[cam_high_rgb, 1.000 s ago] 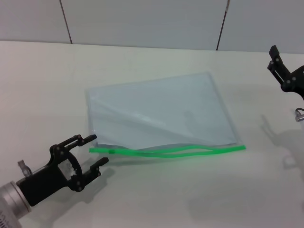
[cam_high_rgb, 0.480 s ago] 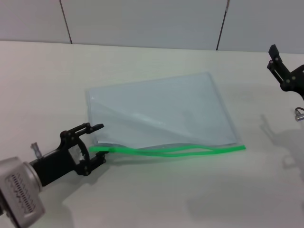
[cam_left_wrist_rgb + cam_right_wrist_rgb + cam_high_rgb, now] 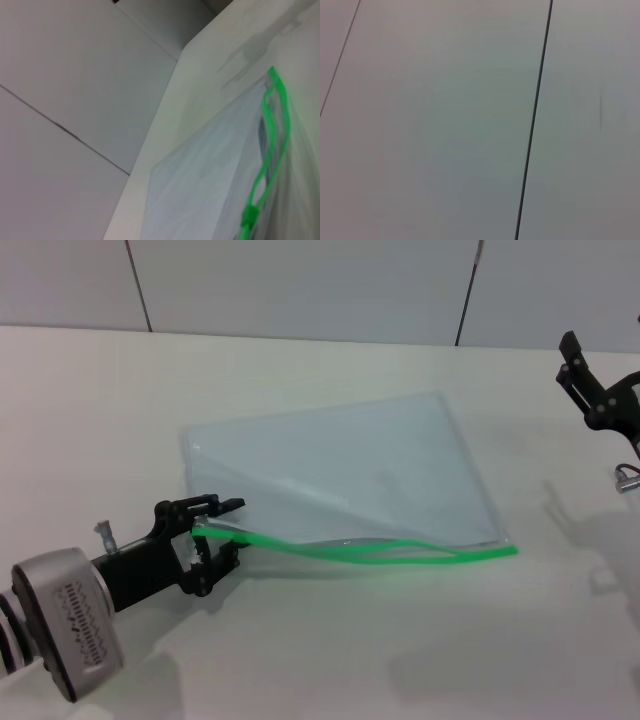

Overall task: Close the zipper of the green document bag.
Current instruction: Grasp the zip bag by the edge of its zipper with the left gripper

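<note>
Zipper (image 3: 360,548) runs rightward from the left gripper (image 3: 218,533), whose spread fingers straddle its near end; right gripper (image 3: 600,390) waits far off

right claw (image 3: 600,390) cut by frame edge

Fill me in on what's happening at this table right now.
The left gripper is at the near left corner of the green document bag, its fingers either side of the end of the zipper. That corner is lifted slightly off the table. The two green strips bow apart along most of the edge, so the bag is not zipped yet. The right gripper hangs off to the far right, away from the bag.
</note>
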You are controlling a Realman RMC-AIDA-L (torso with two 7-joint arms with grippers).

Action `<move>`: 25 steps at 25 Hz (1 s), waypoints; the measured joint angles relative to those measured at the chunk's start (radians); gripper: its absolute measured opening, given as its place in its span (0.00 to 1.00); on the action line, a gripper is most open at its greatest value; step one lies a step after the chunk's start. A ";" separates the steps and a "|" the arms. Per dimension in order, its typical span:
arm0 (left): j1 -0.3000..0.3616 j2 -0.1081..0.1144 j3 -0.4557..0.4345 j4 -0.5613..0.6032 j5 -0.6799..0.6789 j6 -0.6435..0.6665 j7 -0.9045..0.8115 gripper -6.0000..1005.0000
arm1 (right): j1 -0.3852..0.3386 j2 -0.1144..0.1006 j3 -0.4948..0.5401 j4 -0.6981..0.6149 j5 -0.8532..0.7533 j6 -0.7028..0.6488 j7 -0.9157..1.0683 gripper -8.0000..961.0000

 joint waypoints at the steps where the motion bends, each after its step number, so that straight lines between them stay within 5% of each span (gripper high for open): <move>1: -0.001 0.000 0.000 0.002 0.001 -0.001 0.004 0.54 | 0.000 0.000 0.000 0.000 0.000 0.000 0.000 0.90; 3: -0.005 0.000 0.000 0.003 0.002 -0.009 0.019 0.54 | 0.001 0.000 0.000 0.001 0.000 0.000 0.000 0.90; 11: -0.007 -0.001 0.000 0.037 -0.003 -0.069 0.064 0.17 | 0.000 0.000 0.000 0.002 0.000 -0.007 0.000 0.90; 25: -0.003 -0.002 0.001 0.054 0.013 -0.073 0.132 0.09 | -0.005 0.000 0.000 0.002 0.000 -0.011 0.000 0.90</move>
